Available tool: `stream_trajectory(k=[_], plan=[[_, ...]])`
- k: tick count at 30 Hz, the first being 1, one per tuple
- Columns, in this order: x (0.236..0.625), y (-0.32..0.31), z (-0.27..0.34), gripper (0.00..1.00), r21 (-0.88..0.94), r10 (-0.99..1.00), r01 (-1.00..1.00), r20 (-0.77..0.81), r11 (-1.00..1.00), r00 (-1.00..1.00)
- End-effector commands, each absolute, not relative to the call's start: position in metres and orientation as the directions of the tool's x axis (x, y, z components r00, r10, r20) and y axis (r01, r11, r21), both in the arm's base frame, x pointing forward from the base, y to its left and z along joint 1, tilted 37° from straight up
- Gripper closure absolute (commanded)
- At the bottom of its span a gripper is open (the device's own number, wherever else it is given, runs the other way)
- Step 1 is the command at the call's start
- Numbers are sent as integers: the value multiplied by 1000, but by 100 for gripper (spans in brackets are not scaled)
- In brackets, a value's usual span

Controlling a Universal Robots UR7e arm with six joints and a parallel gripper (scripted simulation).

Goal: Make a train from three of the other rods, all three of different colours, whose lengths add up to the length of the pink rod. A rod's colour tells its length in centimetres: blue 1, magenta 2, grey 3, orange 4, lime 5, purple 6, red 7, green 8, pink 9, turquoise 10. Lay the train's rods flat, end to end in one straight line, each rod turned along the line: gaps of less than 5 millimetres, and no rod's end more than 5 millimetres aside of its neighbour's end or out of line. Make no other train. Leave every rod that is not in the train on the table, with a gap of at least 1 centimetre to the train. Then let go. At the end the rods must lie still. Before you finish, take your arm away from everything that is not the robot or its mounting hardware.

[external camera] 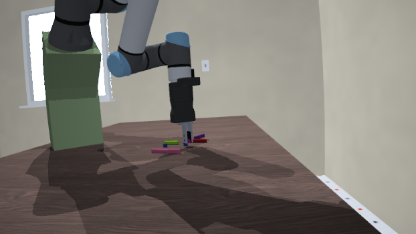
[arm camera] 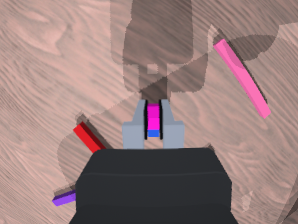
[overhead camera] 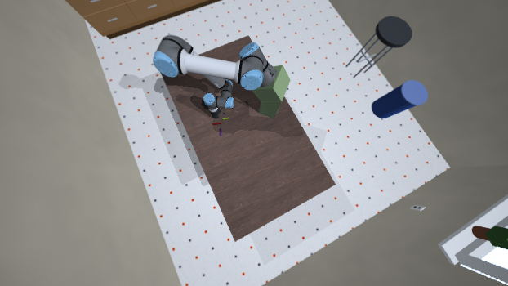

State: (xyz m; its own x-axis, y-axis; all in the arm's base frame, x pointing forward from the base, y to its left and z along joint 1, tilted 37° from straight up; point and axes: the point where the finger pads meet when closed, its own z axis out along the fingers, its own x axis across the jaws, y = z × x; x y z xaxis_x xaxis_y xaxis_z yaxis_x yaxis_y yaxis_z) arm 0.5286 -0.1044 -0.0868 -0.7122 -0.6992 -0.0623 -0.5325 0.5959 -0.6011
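Seven rods show: one pink [external camera: 166, 151] [arm camera: 243, 79], one red [overhead camera: 216, 123] [external camera: 200, 141] [arm camera: 90, 137], one purple [overhead camera: 220, 132] [external camera: 199, 136] [arm camera: 64, 198], one lime [overhead camera: 225, 118] [external camera: 171, 142], one magenta [external camera: 189, 141] [arm camera: 153, 116] and two blue. The gripper [overhead camera: 216, 115] [external camera: 188, 140] [arm camera: 153, 111] is closed on the magenta rod, low at the table [overhead camera: 265, 163] [external camera: 234, 132]. In the wrist view magenta points twelve-to-six, one blue rod [external camera: 185, 144] [arm camera: 153, 133] at its six o'clock end; pink lies at two o'clock, running eleven-to-five, red at eight, ten-to-four.
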Motion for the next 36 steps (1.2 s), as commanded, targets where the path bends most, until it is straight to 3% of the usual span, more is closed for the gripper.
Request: stream_trajectory(k=[1, 36], plan=[[529, -104, -86, 76, -602, -700, -532, -63, 596, -712], [532, -107, -92, 76, -602, -700, -532, -63, 596, -712]])
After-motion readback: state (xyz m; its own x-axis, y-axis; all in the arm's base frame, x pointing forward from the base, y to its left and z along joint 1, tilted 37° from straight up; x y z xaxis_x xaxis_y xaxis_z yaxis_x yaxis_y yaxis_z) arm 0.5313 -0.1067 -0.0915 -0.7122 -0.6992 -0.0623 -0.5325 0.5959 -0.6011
